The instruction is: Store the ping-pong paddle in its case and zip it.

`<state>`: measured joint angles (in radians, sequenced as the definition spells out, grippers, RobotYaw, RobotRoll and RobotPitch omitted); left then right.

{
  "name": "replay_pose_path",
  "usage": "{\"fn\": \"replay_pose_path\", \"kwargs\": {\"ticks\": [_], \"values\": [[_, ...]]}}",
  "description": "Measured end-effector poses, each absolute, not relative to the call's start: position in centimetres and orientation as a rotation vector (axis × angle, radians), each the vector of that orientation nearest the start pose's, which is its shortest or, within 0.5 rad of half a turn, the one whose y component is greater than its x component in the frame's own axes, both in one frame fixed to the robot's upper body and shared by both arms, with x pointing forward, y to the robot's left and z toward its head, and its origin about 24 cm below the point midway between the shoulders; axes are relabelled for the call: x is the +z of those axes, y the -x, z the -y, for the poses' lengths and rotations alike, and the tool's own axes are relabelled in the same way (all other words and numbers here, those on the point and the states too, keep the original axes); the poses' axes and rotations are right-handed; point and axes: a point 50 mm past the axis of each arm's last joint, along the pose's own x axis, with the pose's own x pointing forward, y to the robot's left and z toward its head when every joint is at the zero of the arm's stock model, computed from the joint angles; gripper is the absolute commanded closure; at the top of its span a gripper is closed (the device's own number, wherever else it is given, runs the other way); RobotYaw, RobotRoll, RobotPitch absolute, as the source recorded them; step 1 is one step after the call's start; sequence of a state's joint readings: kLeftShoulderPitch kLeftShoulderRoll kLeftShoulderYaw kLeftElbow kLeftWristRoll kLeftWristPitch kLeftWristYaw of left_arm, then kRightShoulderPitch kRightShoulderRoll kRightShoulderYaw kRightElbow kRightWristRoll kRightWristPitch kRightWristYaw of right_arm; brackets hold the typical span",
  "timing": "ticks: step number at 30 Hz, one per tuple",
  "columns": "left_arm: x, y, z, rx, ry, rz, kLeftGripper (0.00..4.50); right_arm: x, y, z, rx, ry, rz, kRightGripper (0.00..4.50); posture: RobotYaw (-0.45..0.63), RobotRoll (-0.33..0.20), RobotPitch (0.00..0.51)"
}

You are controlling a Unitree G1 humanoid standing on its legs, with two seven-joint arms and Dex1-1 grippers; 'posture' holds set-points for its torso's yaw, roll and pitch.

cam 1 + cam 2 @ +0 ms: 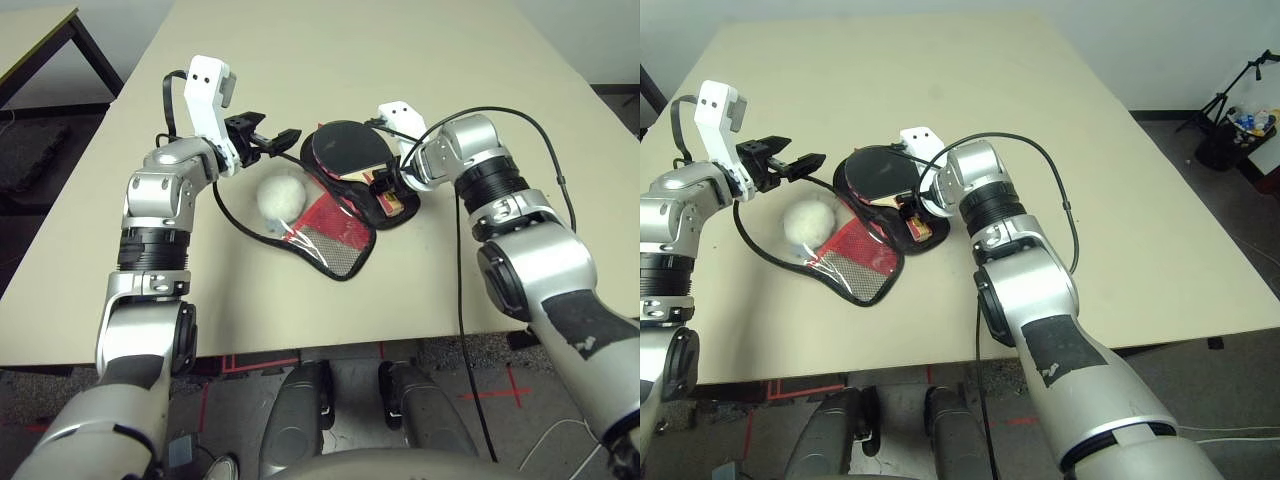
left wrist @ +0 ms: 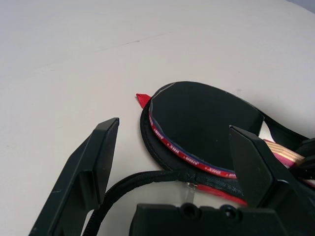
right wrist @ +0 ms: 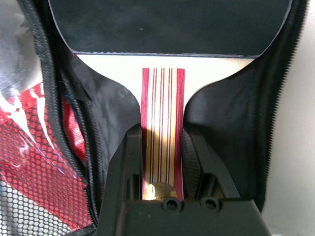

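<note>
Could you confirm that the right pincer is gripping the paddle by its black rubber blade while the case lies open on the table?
Not quite: the right pincer grips the ping-pong paddle by its striped wooden handle, not the black rubber blade, as the right wrist view shows. The rest stands: the case lies open on the table.

Fingers [image 3: 142, 162] clamp striped handle of ping-pong paddle [image 3: 162, 29], lying inside open case [image 3: 231, 118].
</note>
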<state>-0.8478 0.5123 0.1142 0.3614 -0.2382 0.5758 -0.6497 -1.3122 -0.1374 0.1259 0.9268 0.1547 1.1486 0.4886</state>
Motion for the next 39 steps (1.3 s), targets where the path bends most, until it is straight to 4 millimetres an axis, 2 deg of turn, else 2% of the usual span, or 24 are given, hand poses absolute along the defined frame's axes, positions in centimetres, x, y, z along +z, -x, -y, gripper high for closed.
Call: {"fn": "replay_pose_path", "kwargs": {"ticks": [7, 8, 12, 17, 20, 23, 27, 30, 34, 37, 39], "values": [[20.9, -36.9, -21.1, -0.51, -0.113, -0.078, 0.0, 17.3, -38.4, 6.6, 0.592, 0.107, -0.849, 3.37, 0.08, 0.0, 0.158], [21.0, -36.9, -21.1, -0.51, -0.112, -0.077, 0.0, 17.2, -38.4, 6.7, 0.591, 0.105, -0.849, 2.63, 0.08, 0.0, 0.156], [21.7, -37.2, -21.2, -0.499, -0.106, -0.052, 0.0, 17.8, -38.7, 7.8, 0.586, 0.066, -0.803, 1.53, 0.08, 0.0, 0.153], [25.0, -37.5, -24.0, -0.388, -0.11, 0.059, 0.0, 21.4, -39.5, 10.7, 0.636, 0.017, -0.504, 0.01, 0.07, 0.0, 0.155], [26.7, -37.5, -26.2, -0.316, -0.125, 0.111, 0.0, 22.8, -39.4, 12.9, 0.684, 0.015, -0.313, 0.01, 0.06, 0.0, 0.156], [26.9, -37.4, -28.6, -0.248, -0.129, 0.105, 0.0, 23.1, -38.8, 15.1, 0.738, 0.061, -0.2, 0.01, 0.05, 0.0, 0.162], [25.4, -37.1, -31.5, -0.181, -0.147, 0.032, 0.0, 21.7, -37.8, 18.1, 0.769, 0.127, -0.152, 0.01, 0.05, 0.0, 0.172], [24.0, -36.7, -32.8, -0.171, -0.172, -0.029, 0.0, 20.7, -37.2, 19.3, 0.787, 0.156, -0.149, 0.01, 0.04, 0.0, 0.18], [19.8, -35.2, -34.9, -0.179, -0.224, -0.198, 0.0, 19.4, -36.1, 20.8, 0.785, 0.182, -0.157, 0.01, 0.04, 0.0, 0.19], [17.0, -34.3, -35.4, -0.209, -0.231, -0.309, 0.0, 19.0, -35.6, 21.4, 0.775, 0.18, -0.157, 0.01, 0.04, 0.0, 0.194], [16.0, -33.9, -35.3, -0.246, -0.246, -0.354, 0.0, 19.3, -35.3, 21.8, 0.778, 0.196, -0.148, 0.01, 0.04, 0.0, 0.195]]}}
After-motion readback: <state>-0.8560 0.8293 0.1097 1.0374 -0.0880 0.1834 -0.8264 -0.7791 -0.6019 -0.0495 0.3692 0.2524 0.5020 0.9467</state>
